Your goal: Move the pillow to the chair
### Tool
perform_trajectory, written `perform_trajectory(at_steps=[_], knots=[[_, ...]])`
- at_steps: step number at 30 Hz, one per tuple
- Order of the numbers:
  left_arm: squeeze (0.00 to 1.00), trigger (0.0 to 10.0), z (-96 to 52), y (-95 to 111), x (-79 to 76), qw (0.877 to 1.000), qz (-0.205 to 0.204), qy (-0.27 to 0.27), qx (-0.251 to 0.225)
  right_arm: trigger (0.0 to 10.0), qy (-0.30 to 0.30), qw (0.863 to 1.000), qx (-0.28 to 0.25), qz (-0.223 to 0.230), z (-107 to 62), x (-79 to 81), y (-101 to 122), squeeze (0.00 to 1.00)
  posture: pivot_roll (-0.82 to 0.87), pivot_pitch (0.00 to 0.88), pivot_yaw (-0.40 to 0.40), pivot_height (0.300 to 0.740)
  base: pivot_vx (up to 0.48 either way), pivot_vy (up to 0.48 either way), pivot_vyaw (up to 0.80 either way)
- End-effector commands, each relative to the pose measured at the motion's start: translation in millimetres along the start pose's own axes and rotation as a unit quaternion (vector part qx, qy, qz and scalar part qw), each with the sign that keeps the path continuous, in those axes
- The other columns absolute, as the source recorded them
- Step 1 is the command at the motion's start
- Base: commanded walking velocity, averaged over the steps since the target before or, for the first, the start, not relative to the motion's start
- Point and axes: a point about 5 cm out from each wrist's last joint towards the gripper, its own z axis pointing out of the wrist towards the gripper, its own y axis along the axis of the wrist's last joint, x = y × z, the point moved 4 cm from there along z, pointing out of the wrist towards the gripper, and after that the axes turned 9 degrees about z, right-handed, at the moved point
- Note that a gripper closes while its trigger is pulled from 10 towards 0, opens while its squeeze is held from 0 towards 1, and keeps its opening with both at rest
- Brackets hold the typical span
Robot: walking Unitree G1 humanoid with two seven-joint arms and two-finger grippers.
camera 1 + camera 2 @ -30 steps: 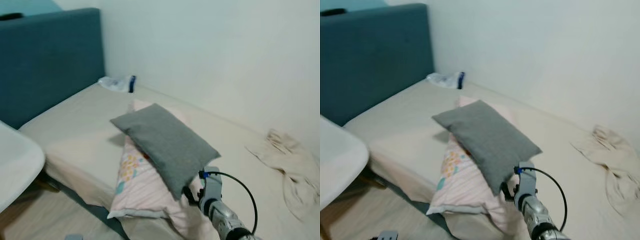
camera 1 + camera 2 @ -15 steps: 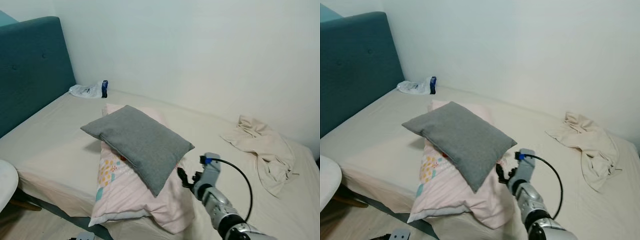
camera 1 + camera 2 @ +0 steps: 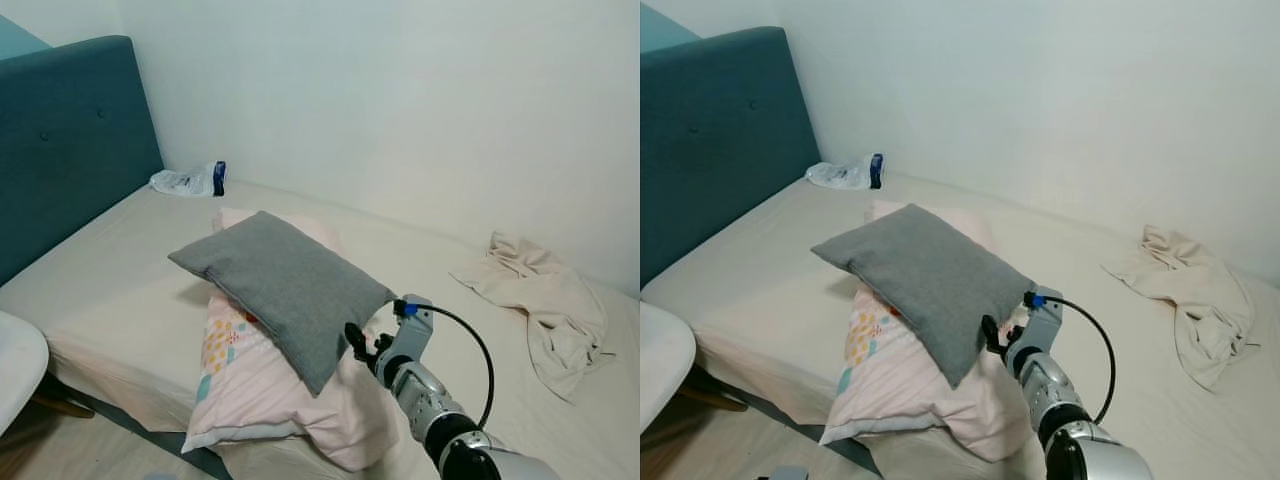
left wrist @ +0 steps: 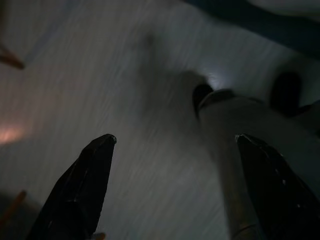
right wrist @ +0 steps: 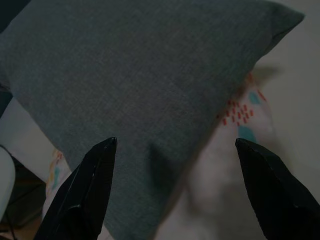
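Right wrist view | right claw (image 5: 172,192) apart | near grey pillow (image 5: 130,75) | no writing legible

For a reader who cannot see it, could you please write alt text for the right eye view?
The right gripper, open, reaches toward the near edge of a grey pillow lying on a pink patterned pillow on a beige bed. A crumpled cloth lies by the white wall.

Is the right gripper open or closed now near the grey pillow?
Open: the right gripper has its fingers spread wide before the grey pillow, holding nothing.
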Motion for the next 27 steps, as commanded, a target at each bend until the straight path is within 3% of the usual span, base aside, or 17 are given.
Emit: perform_trajectory(at_steps=[1,7,16,27], knots=[[0.00,10.0,-5.3,-28,-2.2,0.999,0.011,-0.008,0.041,10.0,-0.005,1.000,0.010,0.012,1.0,1.4,-3,0.00,0.17,0.000,-0.040,0.740,0.000,0.000,0.00],[0.00,10.0,-8.1,-38,3.7,0.999,0.007,0.000,0.046,10.0,0.004,1.000,0.021,0.024,4.2,10.1,-3,0.00,0.18,0.032,-0.046,0.735,0.000,0.000,0.00],[0.00,10.0,-6.7,-29,3.0,1.000,-0.003,0.004,0.025,10.0,0.011,0.998,0.032,0.053,7.6,18.4,0,0.00,0.20,0.062,-0.054,0.695,0.000,0.000,0.00],[0.00,10.0,-8.8,-35,6.2,1.000,-0.003,0.007,0.026,10.0,-0.011,0.996,0.012,0.088,6.0,5.9,11,0.00,0.20,0.080,-0.049,0.655,0.000,0.000,0.00]])
